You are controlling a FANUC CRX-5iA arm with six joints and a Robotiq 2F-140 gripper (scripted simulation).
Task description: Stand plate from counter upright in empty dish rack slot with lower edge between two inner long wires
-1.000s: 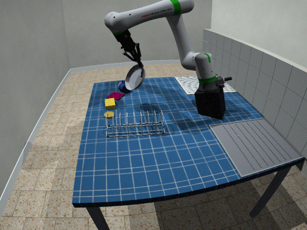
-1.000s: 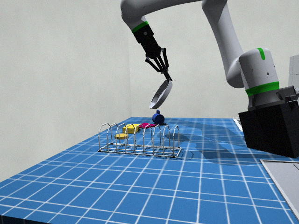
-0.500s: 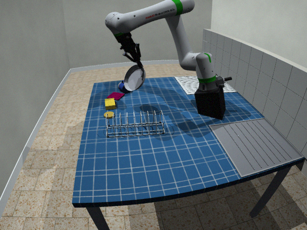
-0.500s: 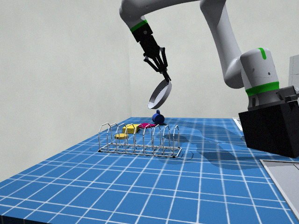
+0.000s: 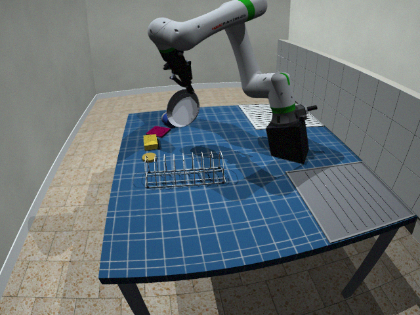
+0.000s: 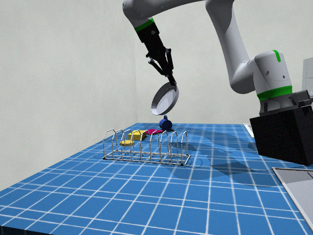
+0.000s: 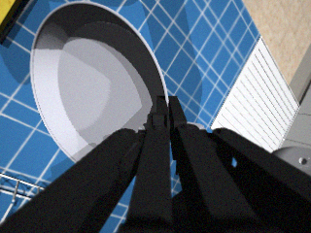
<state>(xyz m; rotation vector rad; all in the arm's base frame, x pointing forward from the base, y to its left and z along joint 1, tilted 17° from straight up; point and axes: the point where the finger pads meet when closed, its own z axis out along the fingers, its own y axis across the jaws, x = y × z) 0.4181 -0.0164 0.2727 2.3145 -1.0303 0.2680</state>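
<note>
The grey-white plate [image 5: 183, 109] [image 6: 165, 100] [image 7: 92, 87] hangs in the air, steeply tilted, its hollow side toward the top and exterior views. My gripper [image 5: 190, 90] [image 6: 173, 83] [image 7: 166, 109] is shut on its upper rim. The plate is well above the counter [image 5: 189, 230] [image 6: 126, 197], beyond the rack and higher than its wires. The wire dish rack [image 5: 184, 185] [image 6: 144, 161] stands on the counter; all of its slots are empty and it looks level. Part of it shows at the lower left of the wrist view. The far finger is partly hidden in the wrist view.
A blue mug [image 5: 165, 117] [image 6: 165, 124] lies below and behind the plate. A magenta cloth [image 5: 158, 130], a yellow sponge [image 5: 150, 142] and a round tan disc [image 5: 149, 157] lie left of and behind the rack. A grey drainboard [image 5: 349, 199] is at right; a white slatted mat [image 5: 257, 117] [image 7: 258, 97] lies behind the arm's base.
</note>
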